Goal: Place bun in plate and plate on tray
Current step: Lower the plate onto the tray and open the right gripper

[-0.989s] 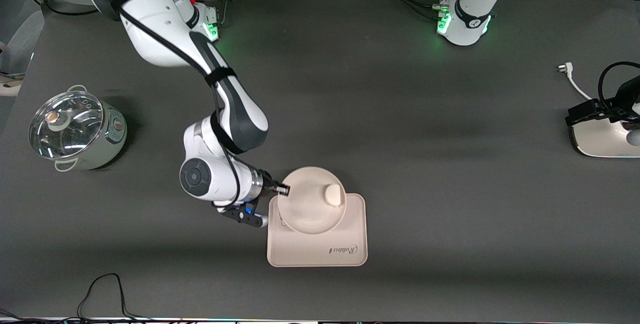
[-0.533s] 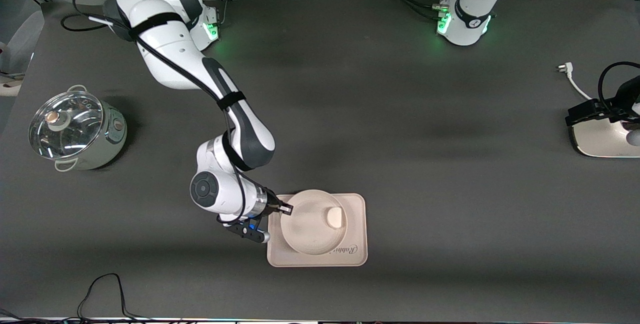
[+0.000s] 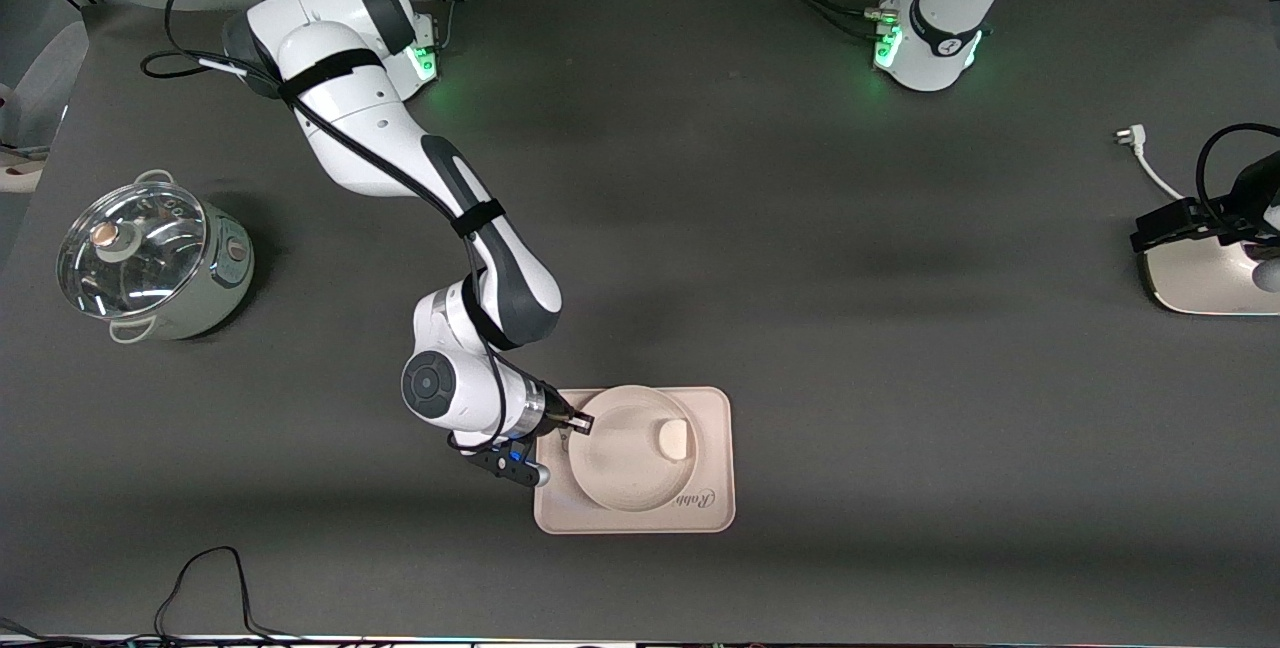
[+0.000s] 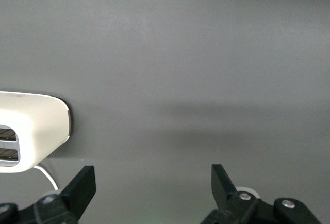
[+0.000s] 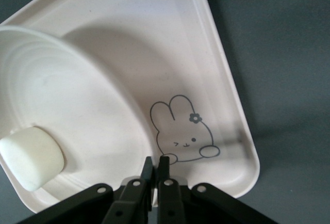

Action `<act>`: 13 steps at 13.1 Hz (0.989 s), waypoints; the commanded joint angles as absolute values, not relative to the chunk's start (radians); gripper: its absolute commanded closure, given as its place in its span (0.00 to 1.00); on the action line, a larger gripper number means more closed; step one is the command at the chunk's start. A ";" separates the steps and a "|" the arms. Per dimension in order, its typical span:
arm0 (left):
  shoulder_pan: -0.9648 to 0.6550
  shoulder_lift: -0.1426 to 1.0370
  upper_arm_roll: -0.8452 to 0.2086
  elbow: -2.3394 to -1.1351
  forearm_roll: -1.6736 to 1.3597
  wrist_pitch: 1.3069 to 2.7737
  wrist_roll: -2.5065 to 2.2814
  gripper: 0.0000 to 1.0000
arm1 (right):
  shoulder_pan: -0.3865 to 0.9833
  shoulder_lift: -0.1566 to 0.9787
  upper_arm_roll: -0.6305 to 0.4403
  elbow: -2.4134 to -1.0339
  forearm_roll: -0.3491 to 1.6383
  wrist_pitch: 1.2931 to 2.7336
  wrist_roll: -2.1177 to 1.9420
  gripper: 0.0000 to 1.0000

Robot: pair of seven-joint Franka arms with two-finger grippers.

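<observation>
The cream tray [image 3: 716, 503] with a rabbit drawing [image 5: 183, 136] lies near the front camera. The round plate [image 3: 620, 463] is over the tray, its rim pinched by my right gripper [image 3: 578, 422] at the edge toward the right arm's end. The bun [image 3: 675, 440] lies in the plate. In the right wrist view the shut fingers [image 5: 156, 164] grip the rim of the plate [image 5: 77, 110]. It looks tilted above the tray [image 5: 206, 74], with the bun [image 5: 32, 157] inside. My left gripper [image 4: 152, 175] is open and empty, waiting at the left arm's end.
A glass-lidded pot [image 3: 150, 263] stands at the right arm's end. A white appliance [image 3: 1210, 278] and a white plug [image 3: 1128, 136] on a cord are at the left arm's end; the appliance also shows in the left wrist view [image 4: 31, 126]. A black cable [image 3: 210, 578] loops by the near edge.
My right gripper has carried the plate with the bun nearer to the front camera and lower, from overhanging the tray's farther edge to over its middle. The left arm has not moved.
</observation>
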State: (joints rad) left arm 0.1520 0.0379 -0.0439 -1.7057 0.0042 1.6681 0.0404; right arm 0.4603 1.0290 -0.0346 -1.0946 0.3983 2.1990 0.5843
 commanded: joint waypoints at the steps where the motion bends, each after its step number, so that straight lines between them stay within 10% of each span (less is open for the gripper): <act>1: 0.146 0.020 -0.038 -1.724 -0.006 1.686 0.055 0.00 | 0.454 1.046 -0.029 -1.063 0.413 2.197 0.578 0.39; 2: 0.146 0.020 -0.038 -1.724 -0.006 1.686 0.055 0.00 | 0.454 1.046 -0.029 -1.062 0.413 2.197 0.580 0.00; 13: 0.152 0.020 -0.037 -1.724 -0.006 1.695 0.057 0.00 | 0.364 0.655 -0.095 -1.201 0.274 1.867 0.434 0.00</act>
State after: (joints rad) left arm 0.1520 0.0379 -0.0428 -1.7060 0.0042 1.6759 0.0406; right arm 0.3579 0.7790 -0.0819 -1.1087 0.3514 1.9189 0.4588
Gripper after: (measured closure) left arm 0.000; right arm 0.000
